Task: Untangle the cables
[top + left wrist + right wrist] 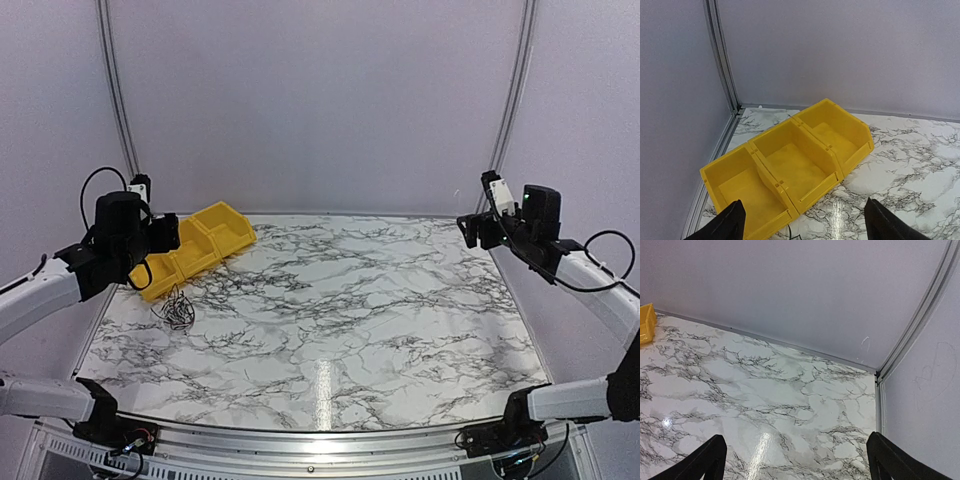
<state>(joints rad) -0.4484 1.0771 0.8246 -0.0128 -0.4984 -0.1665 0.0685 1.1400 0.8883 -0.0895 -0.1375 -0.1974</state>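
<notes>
Marble table [400,330], cables [178,309] a loose roundish tangle beside bin [238,232]

A yellow bin [228,240] with three open compartments in a row sits at the table's far left. It runs slantwise from beside the left wall toward the back wall. The table [400,310] is white marble pattern with dark veins, and a streak of glare [322,385] lies near its front edge. Pale walls [320,100] close it in on three sides, and a metal strip [118,90] runs up each back corner. The back wall carries a small scuff [865,342] near the right corner.
</notes>
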